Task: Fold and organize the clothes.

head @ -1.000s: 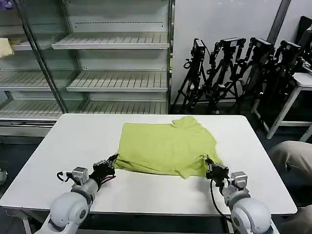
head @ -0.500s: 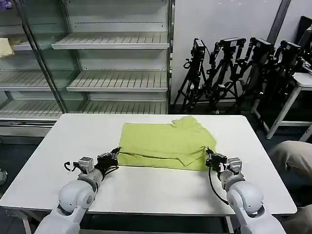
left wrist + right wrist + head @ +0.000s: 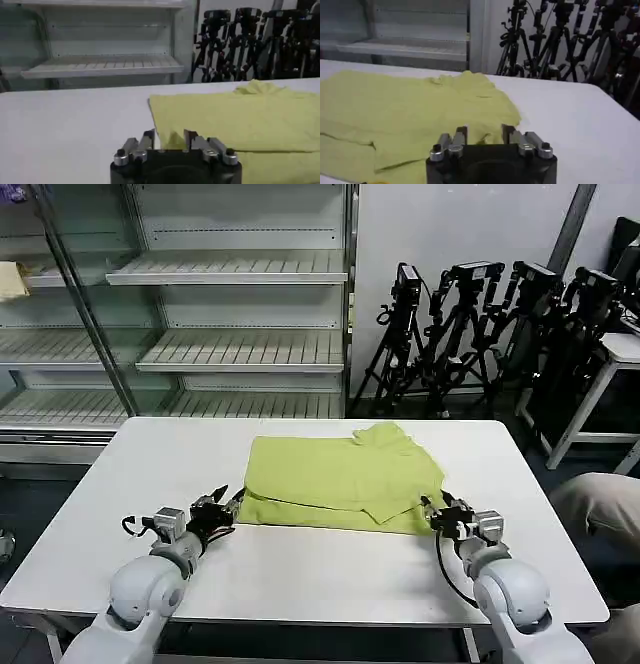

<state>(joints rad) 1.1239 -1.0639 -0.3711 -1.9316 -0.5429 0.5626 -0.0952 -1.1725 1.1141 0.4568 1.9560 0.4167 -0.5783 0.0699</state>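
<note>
Head view: shirt (image 3: 340, 479) lies between open left gripper (image 3: 228, 506) and right gripper (image 3: 436, 514).

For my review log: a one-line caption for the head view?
Both tools, left and right, open at the folded shirt's near corners on the table.

A white counter (image 3: 300, 569) fills the lower half of the head view. Behind it, at upper left, stands a rack of pale slatted shelves (image 3: 230, 269) with a small cream cloth (image 3: 12, 280) at its far left edge. Black camera tripods (image 3: 480, 334) cluster at upper right.
</note>
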